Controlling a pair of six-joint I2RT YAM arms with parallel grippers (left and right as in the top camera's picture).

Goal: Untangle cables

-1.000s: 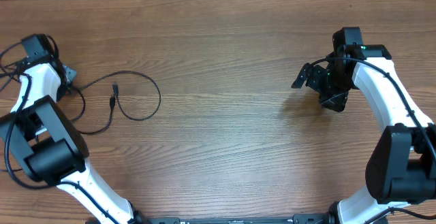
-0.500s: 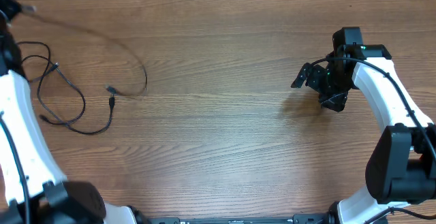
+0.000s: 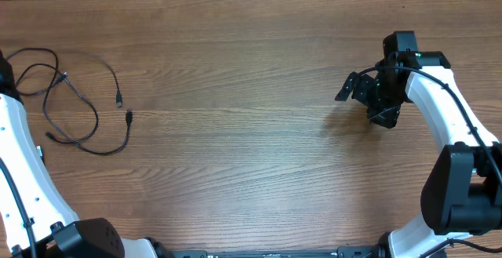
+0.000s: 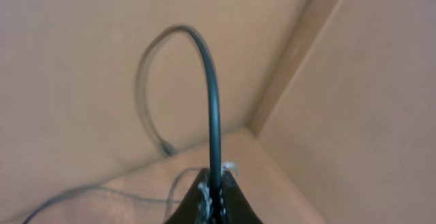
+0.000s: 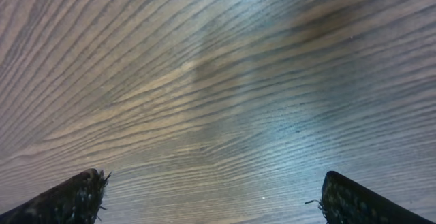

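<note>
So the big change in the last second: the left arm (image 3: 20, 156) has swung from being folded over the left side of the table (image 3: 251, 172) out to the very left edge, dragging a cord with it. Half a second ago that cord was stretched in a long arc up toward the far-left corner. Now it is still held up in the left gripper.

The cables (image 3: 96, 118) sit in a loose bunch on the far-left part of the table. The wide loop that used to bulge out to the right is gone, and the two plug ends (image 3: 119, 99) now lie close together at the right side of the bunch.

In the wrist view, the left gripper (image 4: 214, 186) is pinched tight on one black strand (image 4: 212, 115) that arcs up out of the fingers. It points at wall, not table, so I'd guess it's raised and off to the side.

The right gripper (image 3: 357, 88) hasn't budged. It's parked over bare wood on the right, well away from everything, with its fingertips (image 5: 82, 193) spread wide and nothing between them.

My read: one pull is done, but the loops still cross each other, so it isn't untangled yet. It probably needs another tug, or the right arm pinning something down.
</note>
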